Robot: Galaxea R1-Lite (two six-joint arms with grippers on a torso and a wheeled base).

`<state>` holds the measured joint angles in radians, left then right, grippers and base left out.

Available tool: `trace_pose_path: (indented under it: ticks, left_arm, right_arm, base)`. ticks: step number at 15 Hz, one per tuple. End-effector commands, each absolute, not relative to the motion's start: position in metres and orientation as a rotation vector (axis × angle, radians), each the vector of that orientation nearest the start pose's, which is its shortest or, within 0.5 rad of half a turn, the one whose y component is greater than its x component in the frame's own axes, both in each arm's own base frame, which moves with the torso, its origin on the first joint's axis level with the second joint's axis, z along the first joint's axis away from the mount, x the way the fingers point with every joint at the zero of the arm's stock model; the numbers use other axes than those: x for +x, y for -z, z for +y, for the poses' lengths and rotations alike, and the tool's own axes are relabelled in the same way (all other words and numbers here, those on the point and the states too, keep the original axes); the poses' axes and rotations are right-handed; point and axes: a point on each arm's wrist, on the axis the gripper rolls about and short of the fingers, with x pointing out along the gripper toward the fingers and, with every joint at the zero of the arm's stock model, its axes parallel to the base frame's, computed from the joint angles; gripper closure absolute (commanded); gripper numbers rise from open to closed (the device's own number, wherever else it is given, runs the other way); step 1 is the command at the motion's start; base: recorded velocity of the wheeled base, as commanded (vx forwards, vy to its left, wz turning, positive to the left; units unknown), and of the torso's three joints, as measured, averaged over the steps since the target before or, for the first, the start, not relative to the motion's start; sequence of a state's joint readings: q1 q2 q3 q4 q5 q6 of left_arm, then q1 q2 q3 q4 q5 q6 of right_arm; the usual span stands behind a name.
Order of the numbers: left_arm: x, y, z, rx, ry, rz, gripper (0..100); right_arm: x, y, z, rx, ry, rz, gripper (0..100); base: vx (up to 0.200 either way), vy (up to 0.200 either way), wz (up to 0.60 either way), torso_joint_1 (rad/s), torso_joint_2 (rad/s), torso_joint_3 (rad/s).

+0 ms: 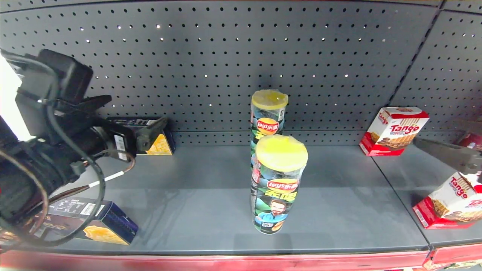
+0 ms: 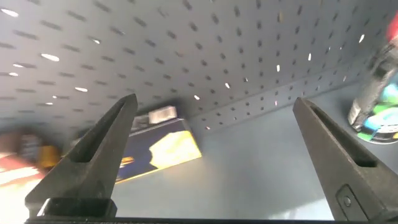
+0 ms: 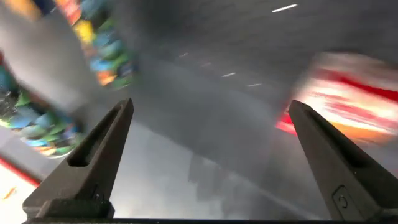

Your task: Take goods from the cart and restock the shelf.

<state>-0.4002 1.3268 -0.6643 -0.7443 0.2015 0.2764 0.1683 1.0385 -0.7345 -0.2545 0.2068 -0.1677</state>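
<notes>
Two tall chip cans with yellow lids stand mid-shelf, the front can (image 1: 279, 184) (image 3: 37, 118) close before the rear can (image 1: 268, 113) (image 3: 99, 50). A dark blue snack box (image 1: 160, 142) (image 2: 158, 152) lies at the back left. My left gripper (image 1: 138, 109) (image 2: 214, 102) hovers open just in front of that box, holding nothing. At the far right, my right gripper (image 1: 438, 133) (image 3: 210, 104) is open and empty. It sits between a red-and-white wafer box (image 1: 393, 130) (image 3: 354, 102) at the back and another wafer box (image 1: 452, 207) at the front.
A second dark blue box (image 1: 101, 222) lies at the shelf's front left, under my left arm. The grey pegboard wall (image 1: 226, 56) closes the back. The shelf floor (image 1: 196, 195) has a red front lip (image 1: 226, 261). Bare floor lies either side of the cans.
</notes>
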Motion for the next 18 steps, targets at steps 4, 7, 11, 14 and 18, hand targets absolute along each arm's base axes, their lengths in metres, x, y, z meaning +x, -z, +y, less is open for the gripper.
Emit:
trace_pose_path:
  ticks: [4, 7, 11, 14, 18]
  left_arm:
    - [0.093, -0.241, -0.039, 0.239, 0.204, -0.231, 0]
    - [0.037, -0.224, -0.013, 0.243, 0.202, -0.225, 0]
    - [-0.032, -0.175, 0.020, 0.318, 0.192, -0.163, 0]
    - [-0.049, -0.133, 0.021, 0.328, 0.114, -0.116, 0]
    - [-0.023, -0.082, 0.012, 0.328, 0.125, -0.039, 0]
  right_arm:
    - [0.025, -0.218, 0.005, -0.158, -0.222, -0.139, 0]
    - [0.004, -0.178, 0.004, -0.141, -0.190, -0.142, 0]
    - [-0.011, -0.130, 0.004, -0.115, -0.190, -0.145, 0]
    - [-0.020, -0.097, 0.003, -0.112, -0.188, -0.097, 0]
    - [-0.024, -0.082, 0.004, 0.005, -0.161, -0.027, 0]
  base:
    - [0.000, 0.000, 0.00, 0.000, 0.00, 0.000]
    - [0.000, 0.000, 0.00, 0.000, 0.00, 0.000]
    - [0.000, 0.000, 0.00, 0.000, 0.00, 0.000]
    - [0.000, 0.000, 0.00, 0.000, 0.00, 0.000]
    - [0.000, 0.000, 0.00, 0.000, 0.00, 0.000]
